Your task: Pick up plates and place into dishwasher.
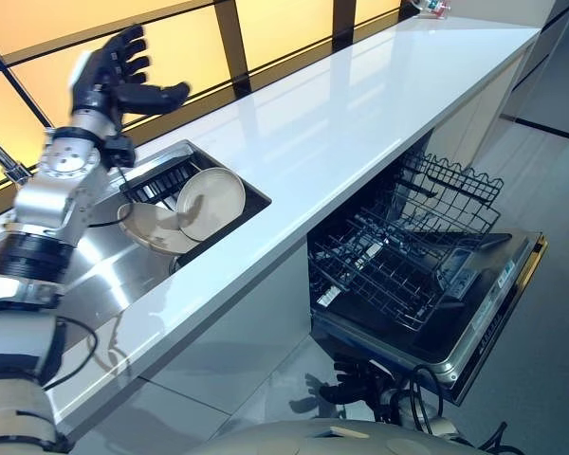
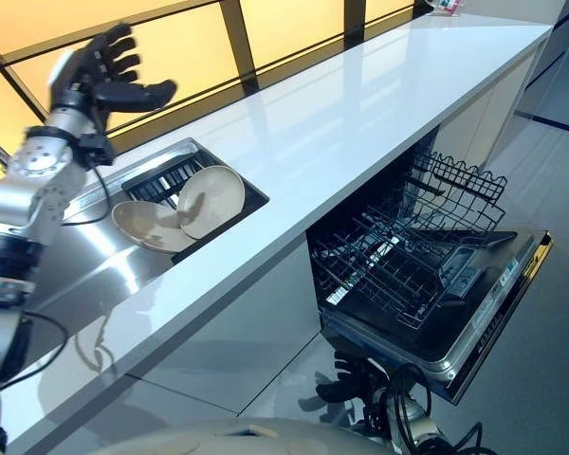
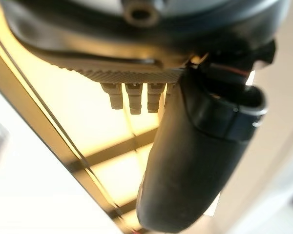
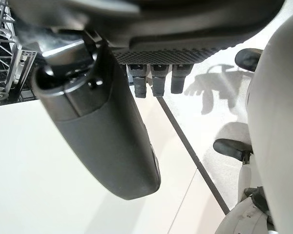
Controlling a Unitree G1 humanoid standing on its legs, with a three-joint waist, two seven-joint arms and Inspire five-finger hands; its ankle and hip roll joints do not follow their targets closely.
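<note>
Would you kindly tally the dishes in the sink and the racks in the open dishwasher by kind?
Cream round plates: 2, one leaning upright and one lying lower, both in the steel sink.
Black wire dishwasher racks: 2, lower and upper.
Total: 4.

A long white counter [image 1: 360, 123] runs toward 1 o'clock; a steel sink [image 1: 114, 256] is set in it at 9 o'clock.

Warm yellow backlight through the windows [image 1: 185, 52], sheen on the white countertop [image 1: 360, 104], close-up wrist views softly blurred
</note>
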